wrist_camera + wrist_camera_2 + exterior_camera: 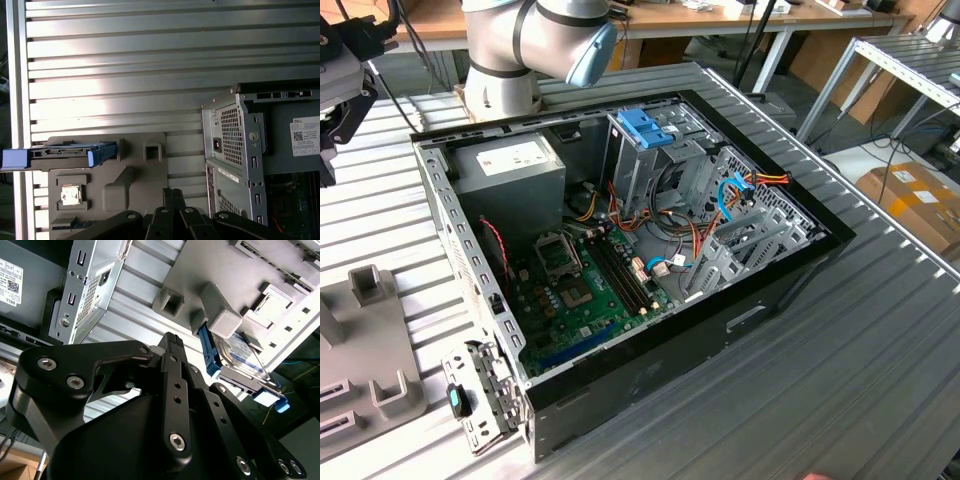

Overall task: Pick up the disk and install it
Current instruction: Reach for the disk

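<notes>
The arm [535,35] rises from its base behind the open computer case [650,375] and reaches off to the exterior view's left. The gripper [172,193] points down over the ribbed metal table [150,60], above the edge of the grey holder [142,175] that faces the case. Its 2 fingers meet at the tips with nothing between them (closed and empty, as far as both wrist views show). The disk [65,154] stands on 1 long edge in a slot on the side of the holder away from the case, well apart from the gripper. Its long axis runs along the table's ribs, and 1 blue-railed end juts past the holder toward the table's edge. A small square chip [70,195] sits in another recess of the holder. Inside the case are a green circuit board [570,290], a grey power supply [510,165], coloured cables [700,238] and an upright drive cage [642,150] with a blue top.
</notes>
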`<state>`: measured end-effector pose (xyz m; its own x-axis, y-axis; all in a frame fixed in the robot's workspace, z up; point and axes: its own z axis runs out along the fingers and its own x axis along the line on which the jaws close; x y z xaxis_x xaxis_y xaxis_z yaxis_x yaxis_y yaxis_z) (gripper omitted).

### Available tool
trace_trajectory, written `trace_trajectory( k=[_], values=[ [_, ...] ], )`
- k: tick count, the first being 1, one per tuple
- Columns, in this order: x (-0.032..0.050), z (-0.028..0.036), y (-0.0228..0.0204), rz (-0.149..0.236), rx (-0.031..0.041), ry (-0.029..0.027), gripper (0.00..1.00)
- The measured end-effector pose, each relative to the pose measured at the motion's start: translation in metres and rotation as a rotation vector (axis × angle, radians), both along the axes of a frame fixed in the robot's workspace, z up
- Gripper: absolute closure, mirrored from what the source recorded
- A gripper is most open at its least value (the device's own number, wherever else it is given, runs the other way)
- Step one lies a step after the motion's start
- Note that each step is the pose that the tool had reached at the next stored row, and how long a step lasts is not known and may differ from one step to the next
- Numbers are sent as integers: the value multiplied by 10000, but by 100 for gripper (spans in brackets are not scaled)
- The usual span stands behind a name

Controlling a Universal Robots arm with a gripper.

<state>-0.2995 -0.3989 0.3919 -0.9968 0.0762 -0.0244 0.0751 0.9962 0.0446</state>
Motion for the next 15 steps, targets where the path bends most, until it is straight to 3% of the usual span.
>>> trace_trajectory(
  k=[15],
  values=[
    [-122, -1, 0, 0, 0, -1, 89]
  ],
)
